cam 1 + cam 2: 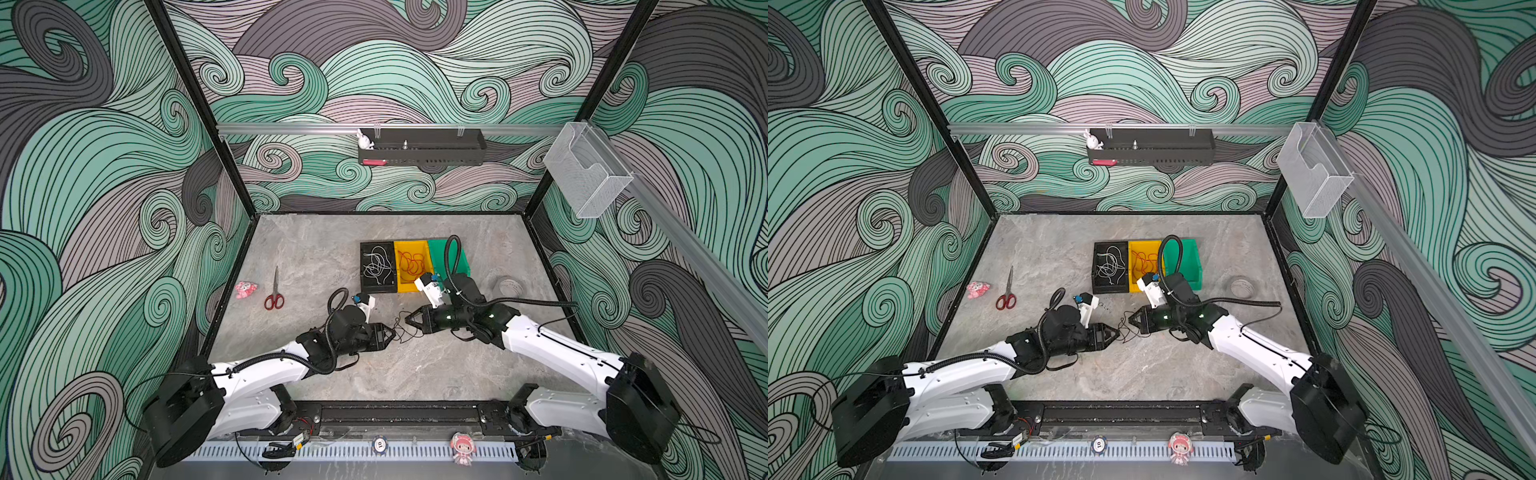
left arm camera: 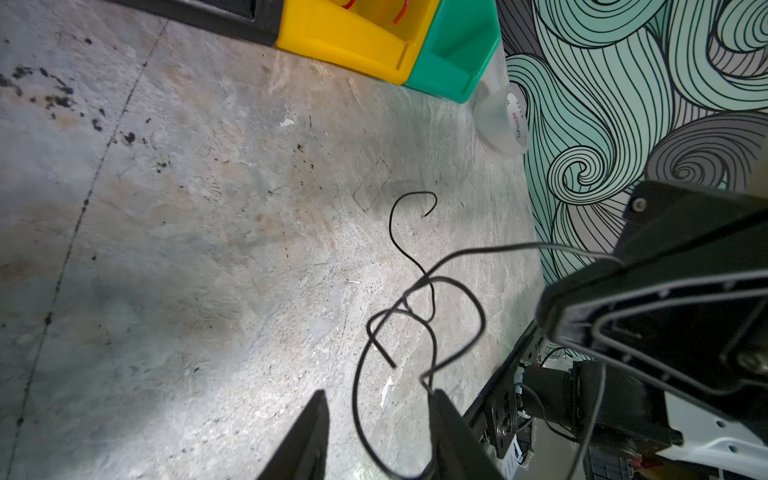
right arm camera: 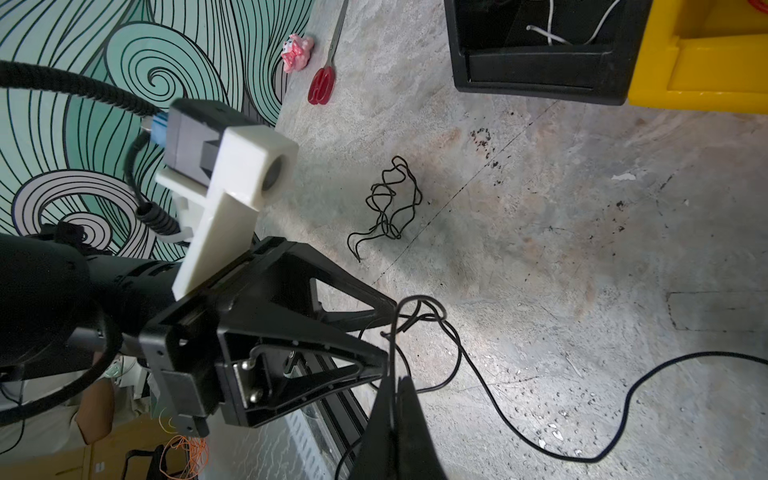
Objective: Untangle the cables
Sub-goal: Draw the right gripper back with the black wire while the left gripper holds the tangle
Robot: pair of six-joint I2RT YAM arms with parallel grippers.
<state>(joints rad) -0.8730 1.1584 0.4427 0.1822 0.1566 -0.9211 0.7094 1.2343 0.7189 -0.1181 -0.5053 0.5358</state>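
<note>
Status: the black cable (image 1: pixel 401 329) is a loose tangle near the middle of the tabletop (image 1: pixel 316 249), strung between my two hands. Its long axis runs roughly 9–3 o'clock in both top views. My left hand (image 1: pixel 393 332) is at the 9 end and my right hand (image 1: pixel 407 321) at the 3 end, tips nearly facing.

Right hand: pressed together. In the right wrist view a strand comes out from between the tips. It looks clamped on the cable, though the pinch point itself is blurred.

Left hand: fingers (image 2: pixel 311 428) apart. A big loop of the cable passes through the gap, with one strand touching a fingertip; not clamped. One free end curls into a hook, pointing away from that hand.

A separate black bundle (image 3: pixel 390 199) lies loose on the tabletop, apart from both hands.

In the bins, at about 12–1 o'clock of the tangle: white cables (image 1: pixel 377 266) in the black bin (image 1: pixel 376 290), red cables (image 1: pixel 409 264) in the yellow bin (image 1: pixel 420 248).

The scissors (image 1: pixel 274 293) are at 9 o'clock, blades toward 12.
</note>
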